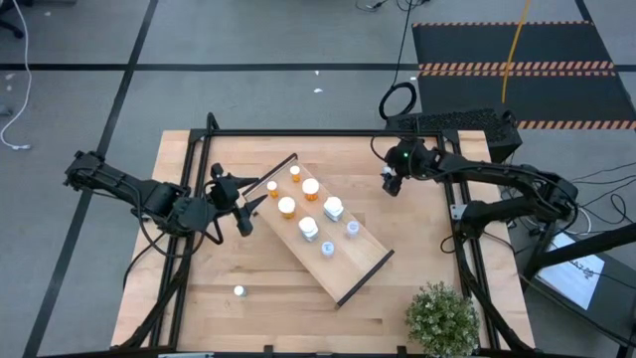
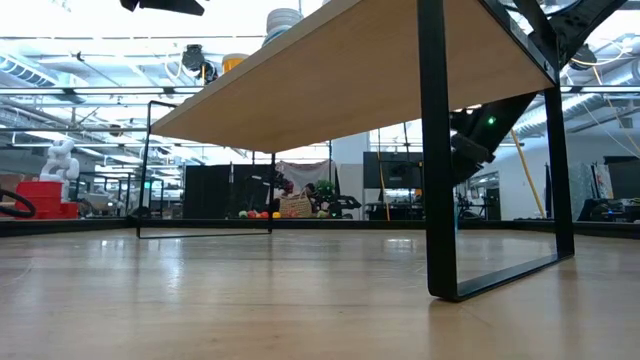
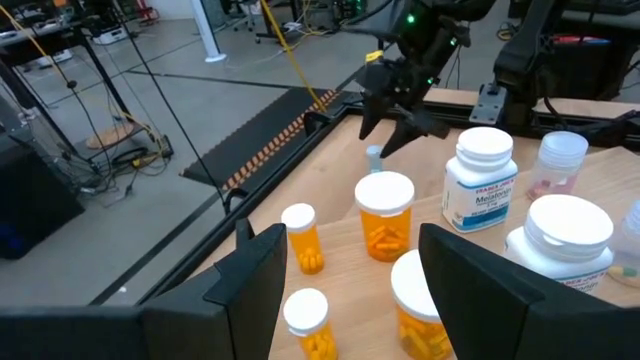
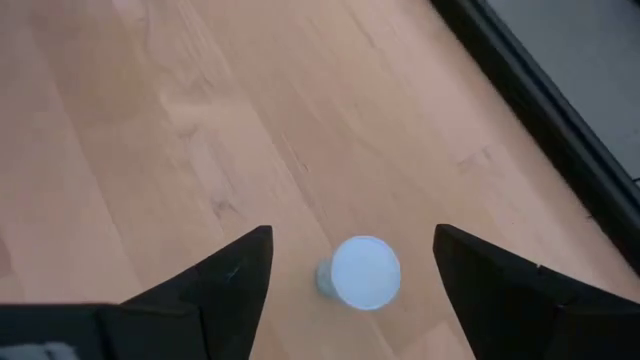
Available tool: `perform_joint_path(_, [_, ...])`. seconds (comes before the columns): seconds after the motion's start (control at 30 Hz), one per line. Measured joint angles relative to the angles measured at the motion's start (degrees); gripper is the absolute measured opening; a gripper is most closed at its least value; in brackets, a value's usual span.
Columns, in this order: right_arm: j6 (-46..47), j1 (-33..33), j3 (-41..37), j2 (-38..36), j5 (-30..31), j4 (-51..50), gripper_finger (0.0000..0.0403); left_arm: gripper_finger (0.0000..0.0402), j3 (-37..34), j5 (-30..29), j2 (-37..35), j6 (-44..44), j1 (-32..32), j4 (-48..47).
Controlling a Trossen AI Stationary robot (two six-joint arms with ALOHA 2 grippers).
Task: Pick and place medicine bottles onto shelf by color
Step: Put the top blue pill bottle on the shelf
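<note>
The shelf (image 1: 343, 261) lies slantwise in the middle of the table. Several orange medicine bottles (image 1: 286, 207) stand on its far-left half and several white and clear ones (image 1: 333, 208) on the other half. My left gripper (image 1: 243, 204) hovers open at the shelf's left end, facing the orange bottles (image 3: 385, 215). My right gripper (image 1: 390, 184) is open above the table's far right part. Its fingers stand on either side of a small pale blue bottle with a white cap (image 4: 365, 272), which stands upright on the wood (image 3: 374, 155). They do not touch it.
One small white-capped bottle (image 1: 239, 291) stands alone near the table's front left. A potted plant (image 1: 442, 318) sits at the front right corner. The table's black frame rail (image 4: 540, 90) runs close beside the right gripper.
</note>
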Motion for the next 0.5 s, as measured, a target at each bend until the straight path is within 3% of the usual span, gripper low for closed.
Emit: perform_joint_path(0.5, [-0.3, -0.3, 0.0, 4.5, 0.3, 1.2, 0.0258, 0.023, 0.0, 0.0, 0.0, 0.2, 0.0, 0.6])
